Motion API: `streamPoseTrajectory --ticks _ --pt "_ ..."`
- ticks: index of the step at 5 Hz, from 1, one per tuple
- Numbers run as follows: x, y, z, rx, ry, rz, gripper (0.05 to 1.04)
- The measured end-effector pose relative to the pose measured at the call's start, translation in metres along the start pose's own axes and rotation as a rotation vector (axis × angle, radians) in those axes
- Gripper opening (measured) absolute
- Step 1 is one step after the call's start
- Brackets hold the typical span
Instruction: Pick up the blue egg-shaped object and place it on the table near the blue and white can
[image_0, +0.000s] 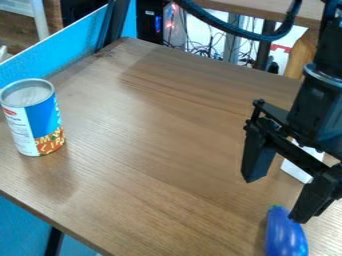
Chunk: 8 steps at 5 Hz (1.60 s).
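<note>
Gripper: (276, 199) hung over the near right of the counter (160, 142); fingers spread wide, nothing held.
Blue eggplant: (286, 236) laid on its side at the near right, just by the lower fingertip; contact can't be confirmed. Green tip (275, 207) pointed to the far side, near end cut off by the view.
Eggplant weight: judged light, toy-like.
Eggplant stiffness: probably firm, with little or no give expected; plastic or rubber can't be told apart.
Eggplant surface: smooth and glossy; slip and roll should be allowed for, as the body is rounded.
Eggplant fragility: low, judged by looks.
Eggplant grasp: best taken across the width at mid-body, one finger on each long side. Tapered tip best avoided, as it could be squeezed out.
Can: (33, 119) stood upright at the left, well apart from the gripper; metal top, printed label. Rigid; weight can't be judged, as the fill is unknown.
White object: (295, 171) partly hidden behind the gripper on the right; shape and handling can't be judged.
Count: 1 eggplant, 1 can, 1 white object, 1 gripper with 2 fingers.
</note>
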<state>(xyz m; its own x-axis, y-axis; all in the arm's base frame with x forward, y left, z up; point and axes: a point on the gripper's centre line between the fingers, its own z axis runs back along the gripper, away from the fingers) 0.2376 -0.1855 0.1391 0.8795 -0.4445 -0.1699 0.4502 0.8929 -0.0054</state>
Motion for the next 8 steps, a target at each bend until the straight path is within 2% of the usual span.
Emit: streamPoseTrajectory --ticks 1,2,3,4,5,7,8 --pt "0.000 0.000 -0.010 0.005 0.029 0.003 1.001" --pt "0.006 -0.001 -0.018 -0.004 -0.018 0.110 1.001" --pt "0.007 -0.010 -0.023 0.005 -0.102 0.267 1.001" --pt "0.011 -0.015 -0.028 -0.014 -0.150 0.392 1.001" --pt "0.017 -0.016 -0.032 -0.067 -0.223 0.487 1.001" --pt "0.028 -0.018 -0.034 -0.113 -0.292 0.567 1.001" --pt "0.031 -0.019 -0.062 -0.067 -0.192 0.624 1.001"
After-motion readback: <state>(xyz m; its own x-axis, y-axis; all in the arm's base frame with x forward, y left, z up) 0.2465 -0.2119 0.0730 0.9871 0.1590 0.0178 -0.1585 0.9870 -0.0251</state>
